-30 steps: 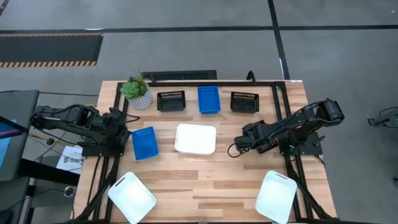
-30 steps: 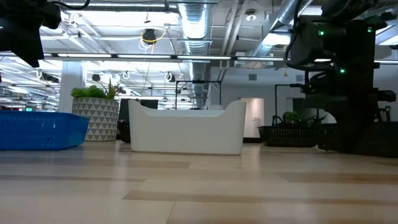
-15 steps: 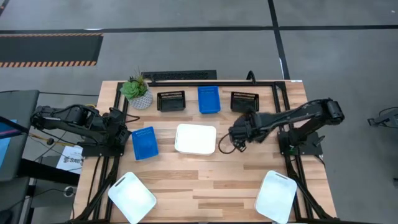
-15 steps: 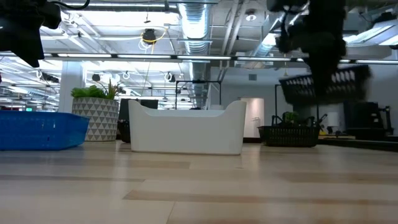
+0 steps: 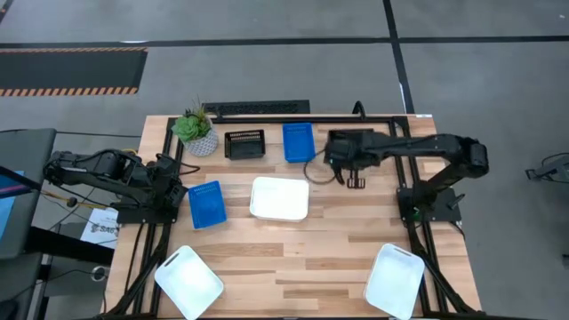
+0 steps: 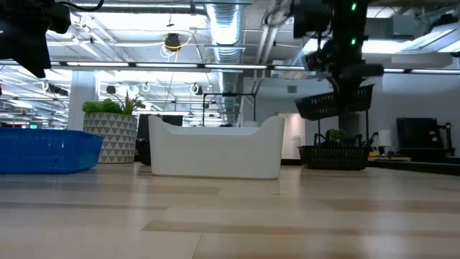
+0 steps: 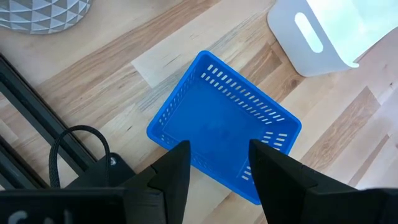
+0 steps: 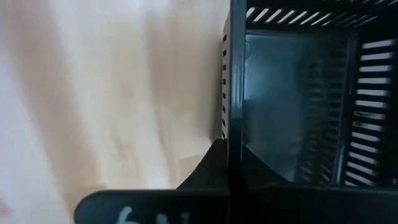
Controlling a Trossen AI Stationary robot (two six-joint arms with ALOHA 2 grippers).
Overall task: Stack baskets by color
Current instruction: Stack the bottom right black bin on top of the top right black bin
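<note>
Wooden table (image 5: 293, 258), far right side: black slatted basket (image 6: 334, 104) lifted.
Your right gripper (image 8: 231, 163) clenched its rim; left gripper (image 7: 217, 163) stood released.

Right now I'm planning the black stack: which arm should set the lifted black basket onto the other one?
Right. The right gripper already holds the lifted black basket by its rim, near the other black basket. The left gripper waits open over a blue basket.

bright overhead light — soft shadows (wrist blur)
</note>
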